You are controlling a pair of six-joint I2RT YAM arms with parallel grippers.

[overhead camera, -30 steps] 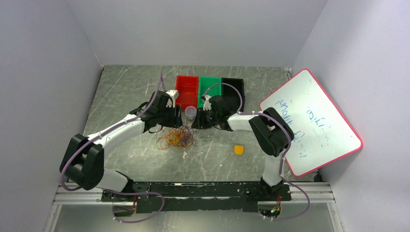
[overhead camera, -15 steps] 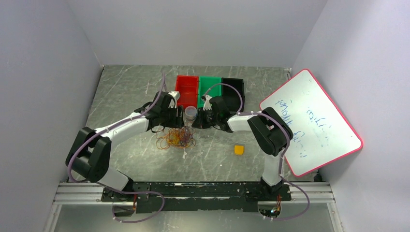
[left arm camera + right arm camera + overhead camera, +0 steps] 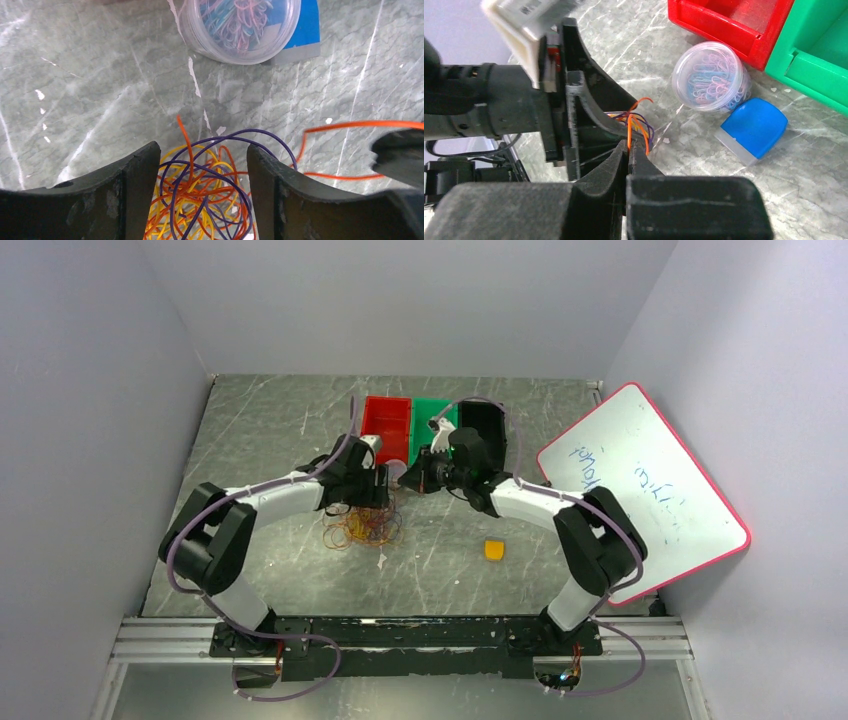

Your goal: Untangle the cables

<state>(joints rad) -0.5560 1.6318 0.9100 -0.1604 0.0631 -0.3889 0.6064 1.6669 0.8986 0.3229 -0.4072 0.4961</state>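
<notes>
The cables [image 3: 362, 525] lie in a tangled heap of yellow-orange, dark purple and red-orange loops on the grey table. My left gripper [image 3: 372, 486] is open and its jaws straddle the top of the heap [image 3: 200, 195] without pinching it. My right gripper [image 3: 416, 480] is shut on a red-orange cable [image 3: 629, 127], which rises from the heap into its closed pads. In the left wrist view that cable [image 3: 350, 125] runs taut to the right gripper's dark finger [image 3: 400, 157]. The two grippers are close together, tips facing each other.
A clear tub of paper clips [image 3: 711, 75] and a blue block [image 3: 754, 127] sit just beyond the heap. Red [image 3: 387, 425], green [image 3: 432, 415] and black [image 3: 482, 425] bins stand behind. A yellow piece [image 3: 494, 549] lies to the right, near a leaning whiteboard [image 3: 640, 490].
The left gripper has come down, over the heap. The right arm has swung its elbow out to the right and drawn the red-orange cable up from the heap.
</notes>
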